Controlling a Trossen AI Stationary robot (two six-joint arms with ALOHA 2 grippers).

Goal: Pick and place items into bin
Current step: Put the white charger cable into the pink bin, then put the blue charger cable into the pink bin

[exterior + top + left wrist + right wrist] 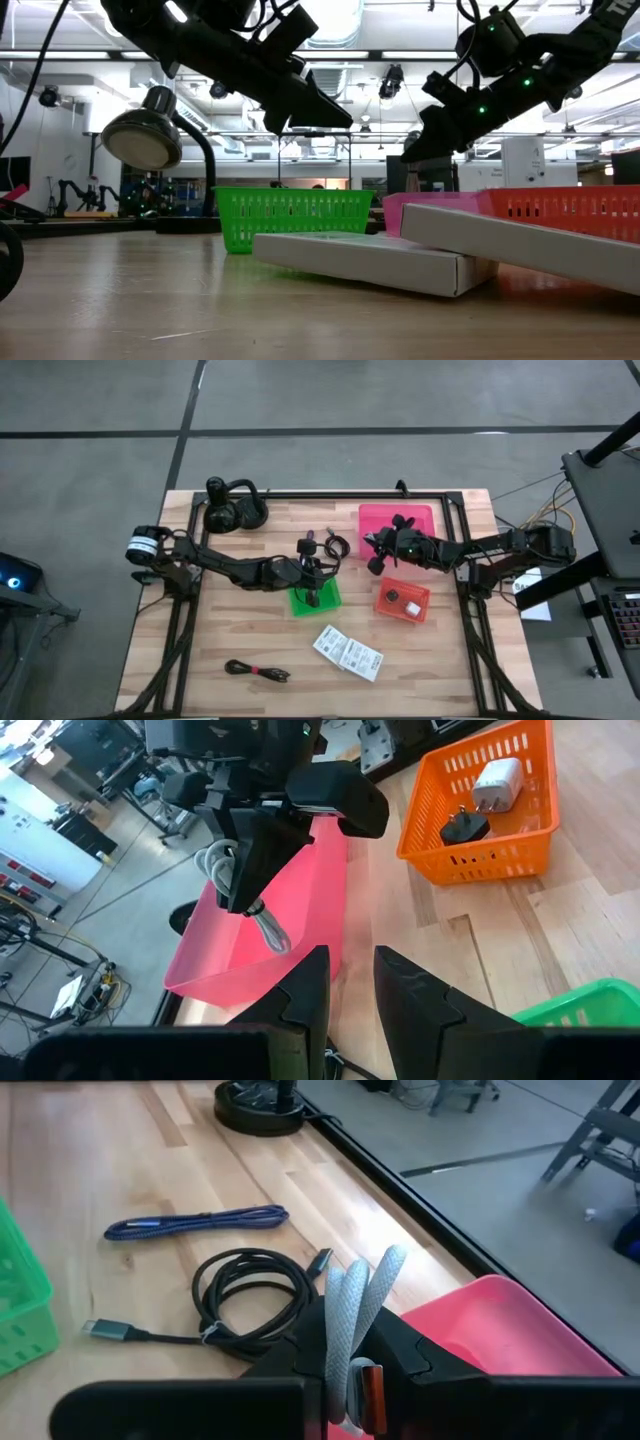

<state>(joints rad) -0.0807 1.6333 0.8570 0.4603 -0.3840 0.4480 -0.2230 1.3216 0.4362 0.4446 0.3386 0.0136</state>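
Looking down on a wooden table [250,640] w/ two dark robot arms reaching toward the middle. Right gripper [382,546] hangs over the near-left edge of a pink bin [420,518], its jaws clamped on a folded grey cable [352,1315]; the loops stick up between the jaws in the right wrist view, and the left wrist view shows the cable [262,920] dangling above the pink bin's wall.

Left gripper [312,573] sits above a green basket [325,600] near table centre, jaws narrow w/ a small gap, nothing seen between them.

An orange basket [385,603] sits just in front of the pink bin, holding a white charger [497,782] and a black plug [460,825].

Between green basket and pink bin, on the table: a coiled black cable [250,1300] and, just beside it, a purple cable [195,1223] lying straight. Two white flat packets [347,651] lie touching, nearer the front edge. A black-red cable [257,670] lies front-left, well apart from them. A black desk lamp stands at the back-left corner.
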